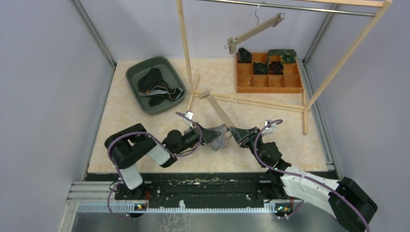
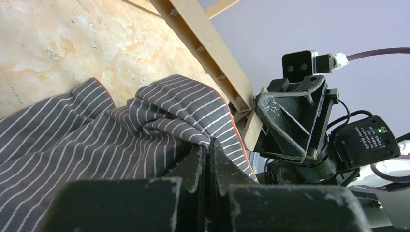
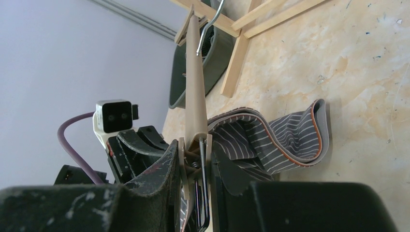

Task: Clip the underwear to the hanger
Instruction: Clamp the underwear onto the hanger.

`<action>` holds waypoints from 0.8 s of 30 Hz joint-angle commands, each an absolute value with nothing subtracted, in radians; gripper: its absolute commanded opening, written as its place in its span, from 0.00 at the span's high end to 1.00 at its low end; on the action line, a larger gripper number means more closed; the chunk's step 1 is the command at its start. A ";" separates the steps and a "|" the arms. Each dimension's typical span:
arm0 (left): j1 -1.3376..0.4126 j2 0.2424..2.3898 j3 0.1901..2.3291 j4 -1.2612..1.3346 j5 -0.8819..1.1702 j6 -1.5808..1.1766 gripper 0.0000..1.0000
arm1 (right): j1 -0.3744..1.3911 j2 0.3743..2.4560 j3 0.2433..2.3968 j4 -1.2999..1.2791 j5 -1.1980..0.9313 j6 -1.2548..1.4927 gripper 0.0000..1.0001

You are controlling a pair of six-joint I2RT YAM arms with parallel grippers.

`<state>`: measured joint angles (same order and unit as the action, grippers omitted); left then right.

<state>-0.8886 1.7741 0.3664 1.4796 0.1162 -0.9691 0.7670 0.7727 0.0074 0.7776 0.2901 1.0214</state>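
Grey striped underwear [image 1: 220, 137] with an orange-edged waistband lies near the table's front middle. My left gripper [image 1: 211, 136] is shut on a fold of it; in the left wrist view the underwear [image 2: 116, 140] bunches at my closed gripper [image 2: 209, 145]. A tan wooden hanger [image 1: 217, 108] is held slanted above the table. My right gripper [image 1: 236, 133] is shut on the hanger's end clip [image 3: 195, 152], squeezing it, with the striped underwear [image 3: 270, 137] right beside the clip. The hanger bar [image 3: 195, 77] runs away from the right gripper [image 3: 196, 164].
A green bin [image 1: 155, 84] of dark garments sits at the back left. An orange compartment tray [image 1: 268, 75] with folded items sits at the back right. A wooden rack [image 1: 251, 101] stands over the table with a second hanger [image 1: 255, 32] hung on its rail.
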 commanded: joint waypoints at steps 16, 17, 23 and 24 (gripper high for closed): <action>-0.880 1.766 0.387 1.487 0.113 -0.978 1.00 | 0.759 0.758 -0.123 0.857 0.285 1.006 1.00; -0.879 1.765 0.388 1.487 0.113 -0.978 1.00 | 0.759 0.757 -0.123 0.856 0.284 1.005 1.00; -0.878 1.764 0.396 1.471 0.113 -0.980 1.00 | 0.760 0.759 -0.123 0.854 0.285 1.005 1.00; -0.877 1.762 0.398 1.471 0.113 -0.980 1.00 | 0.759 0.760 -0.123 0.853 0.284 1.006 1.00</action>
